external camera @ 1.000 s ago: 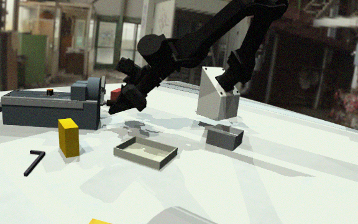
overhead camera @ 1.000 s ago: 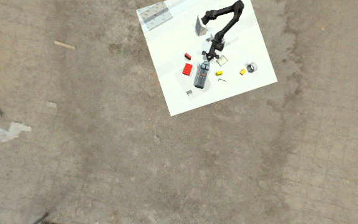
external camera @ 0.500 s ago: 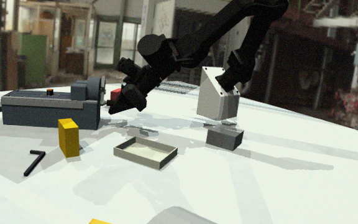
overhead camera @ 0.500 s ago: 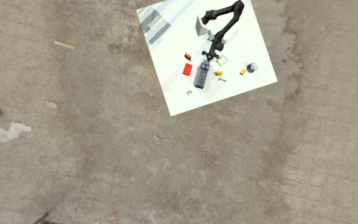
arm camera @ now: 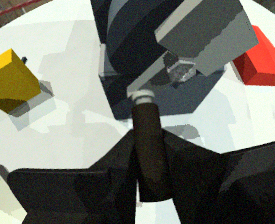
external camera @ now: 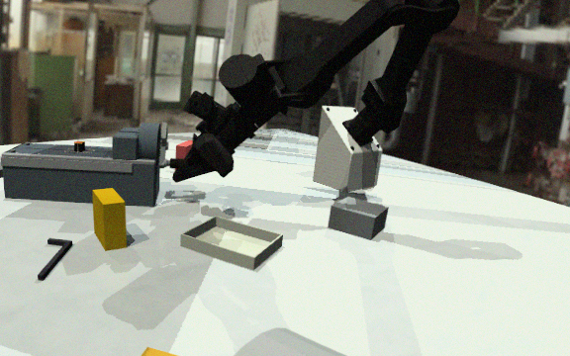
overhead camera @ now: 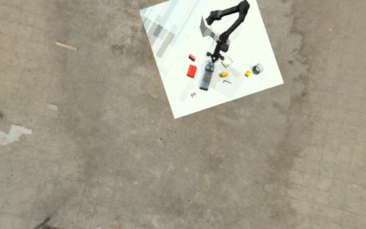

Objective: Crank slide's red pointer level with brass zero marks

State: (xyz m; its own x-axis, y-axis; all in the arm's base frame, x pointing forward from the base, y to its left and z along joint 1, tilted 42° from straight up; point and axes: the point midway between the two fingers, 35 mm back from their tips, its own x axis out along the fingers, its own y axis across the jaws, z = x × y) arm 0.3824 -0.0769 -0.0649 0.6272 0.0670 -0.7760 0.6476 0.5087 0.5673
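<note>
The machine [overhead camera: 206, 77] [external camera: 77, 170] is a long grey box on the white table. An orange-red pointer [external camera: 79, 145] [overhead camera: 208, 76] stands on its top slide. I cannot make out the brass zero marks. At the near end there is a round crank disc [external camera: 149, 140] [arm camera: 144, 23] with a grey crank arm [arm camera: 204, 30]. A dark cylindrical handle [arm camera: 148, 139] sticks out from the arm. My gripper [arm camera: 144, 133] [external camera: 178, 170] [overhead camera: 214, 59] is at that end of the machine, shut on the handle.
A yellow block [external camera: 109, 218] [arm camera: 11, 79] [overhead camera: 223, 74], a black hex key [external camera: 54, 257] and a shallow tray [external camera: 216, 249] [overhead camera: 227, 62] lie near the machine. A red block [arm camera: 261, 63] [overhead camera: 192, 70] lies on its far side. A grey block [external camera: 357, 218] and a white wedge [external camera: 336, 153] stand to the right.
</note>
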